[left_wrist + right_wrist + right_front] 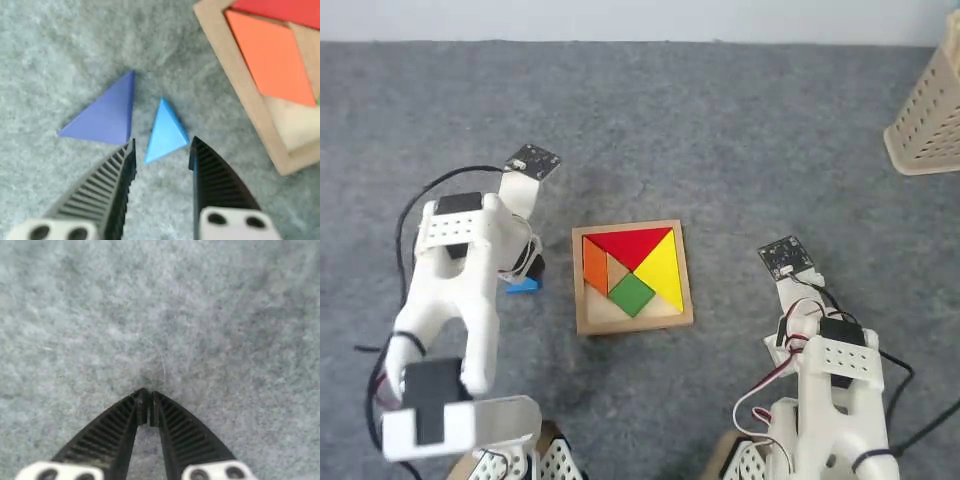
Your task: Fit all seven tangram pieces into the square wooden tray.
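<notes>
Our left gripper [162, 142] is part open astride the light blue triangle [165, 131]; our right gripper [148, 392] is pinched closed on nothing. The square wooden tray [635, 323], part filled, lies between them, with the dark blue triangle [105, 120] outside it.

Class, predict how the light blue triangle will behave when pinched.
Probably stiff: the light blue triangle keeps crisp, straight edges. Its angled sides might slip from the left gripper. Flat on the carpet, it likely won't roll.
</notes>
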`<act>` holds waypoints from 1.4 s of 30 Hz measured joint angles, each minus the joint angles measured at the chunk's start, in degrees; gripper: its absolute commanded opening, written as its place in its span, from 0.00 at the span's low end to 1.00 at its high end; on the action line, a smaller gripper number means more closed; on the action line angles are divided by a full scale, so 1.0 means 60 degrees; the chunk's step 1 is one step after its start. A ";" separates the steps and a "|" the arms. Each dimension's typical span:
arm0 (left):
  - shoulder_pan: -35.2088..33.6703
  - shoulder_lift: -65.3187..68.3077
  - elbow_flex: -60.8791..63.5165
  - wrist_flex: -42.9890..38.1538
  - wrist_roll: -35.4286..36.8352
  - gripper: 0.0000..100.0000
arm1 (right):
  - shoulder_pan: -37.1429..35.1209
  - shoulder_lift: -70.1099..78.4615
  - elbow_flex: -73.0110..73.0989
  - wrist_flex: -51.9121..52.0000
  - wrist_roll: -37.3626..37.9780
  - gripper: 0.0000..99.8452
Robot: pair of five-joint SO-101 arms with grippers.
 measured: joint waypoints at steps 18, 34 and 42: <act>0.0015 0.1890 0.0264 -0.1158 -0.0088 0.12 | 0.0000 0.0000 0.0000 0.0000 0.0000 0.03; 0.0264 0.1099 -0.0381 0.0249 -0.0044 0.05 | 0.0000 0.0000 0.0000 0.0000 0.0000 0.03; 0.0322 -0.0176 -0.1172 0.1773 -0.0029 0.14 | 0.0000 0.0000 0.0000 0.0000 0.0000 0.03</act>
